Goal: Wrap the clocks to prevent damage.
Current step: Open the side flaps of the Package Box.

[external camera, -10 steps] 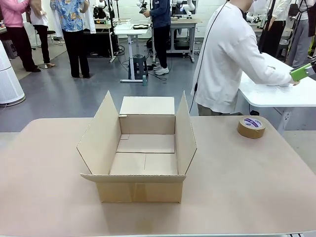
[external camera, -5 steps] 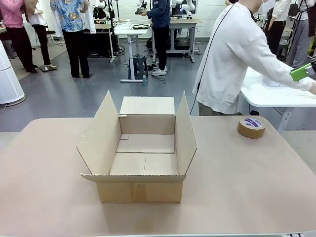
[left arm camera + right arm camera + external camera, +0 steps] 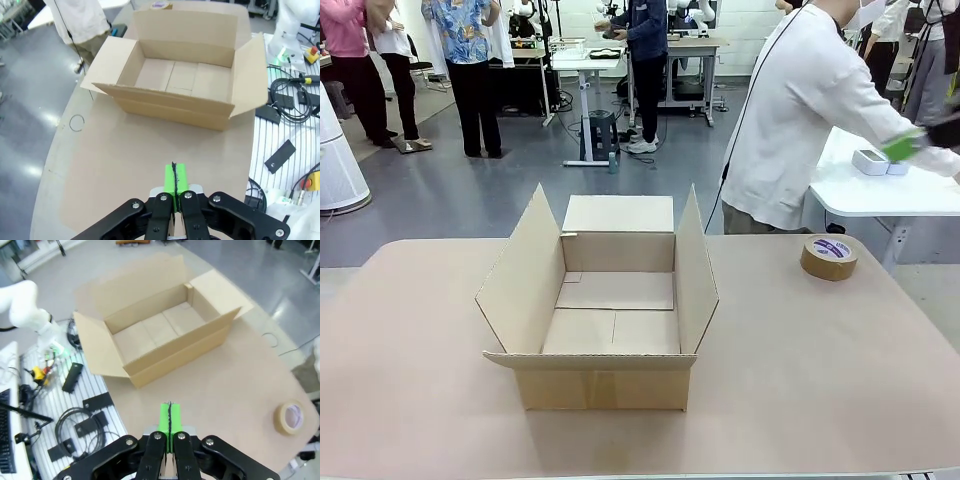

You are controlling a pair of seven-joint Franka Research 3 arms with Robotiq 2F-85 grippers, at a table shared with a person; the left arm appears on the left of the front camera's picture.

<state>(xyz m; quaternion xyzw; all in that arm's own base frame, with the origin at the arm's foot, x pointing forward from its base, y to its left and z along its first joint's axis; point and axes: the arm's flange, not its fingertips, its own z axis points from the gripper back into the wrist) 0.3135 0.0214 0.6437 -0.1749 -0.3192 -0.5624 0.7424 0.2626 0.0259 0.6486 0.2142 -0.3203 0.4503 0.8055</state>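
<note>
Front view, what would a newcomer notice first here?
The box, open and empty with its flaps up, sits in the middle of the table and dominates. A tape roll lies alone near the far right edge. Behind it a person in white, turned away, reaches over a white side table.

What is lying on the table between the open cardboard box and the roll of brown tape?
Nothing: the table between the cardboard box and the tape roll is bare, as the front view shows.
</note>
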